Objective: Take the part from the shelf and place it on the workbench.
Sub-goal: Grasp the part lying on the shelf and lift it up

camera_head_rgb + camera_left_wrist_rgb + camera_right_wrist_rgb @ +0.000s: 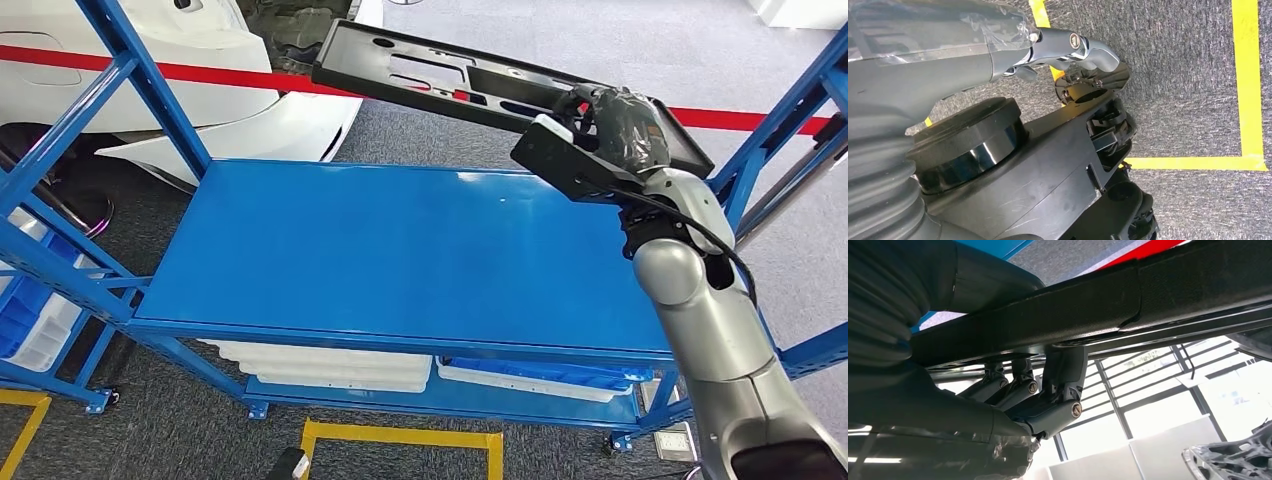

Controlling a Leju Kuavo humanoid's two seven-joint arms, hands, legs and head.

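The blue shelf (400,250) stands below the part (430,80), a long, flat black plastic panel with cut-out slots, held tilted in the air above the shelf's far edge. The right hand (610,125) grips its right end. The left hand (1063,50) hangs with fingers open, holding nothing.

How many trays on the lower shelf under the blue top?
2: a white tray at the left-middle of the lower shelf, a blue-and-white tray to its right. The blue top may hide others.
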